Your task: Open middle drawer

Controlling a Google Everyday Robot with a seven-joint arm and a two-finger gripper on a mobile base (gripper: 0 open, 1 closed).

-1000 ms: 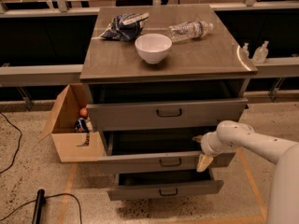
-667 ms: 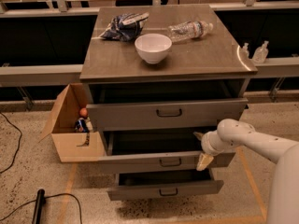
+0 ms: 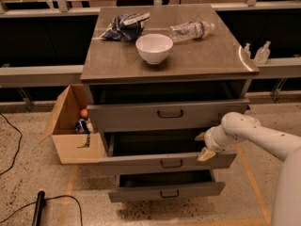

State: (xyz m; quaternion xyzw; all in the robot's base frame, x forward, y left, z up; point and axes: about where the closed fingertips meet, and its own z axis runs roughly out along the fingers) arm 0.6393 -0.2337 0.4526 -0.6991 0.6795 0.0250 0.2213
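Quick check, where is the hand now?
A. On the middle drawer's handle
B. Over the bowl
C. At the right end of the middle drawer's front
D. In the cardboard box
C: the hand is at the right end of the middle drawer front, well right of its handle.

Grey middle drawer [image 3: 141, 164] stands pulled out, claw [image 3: 203, 146] at its right front

The middle drawer [image 3: 136, 165] is matt grey metal, the cabinet top [image 3: 202, 55] smooth and faintly shiny. The gripper [image 3: 203, 146], at that drawer's right end, looks smooth pale plastic.
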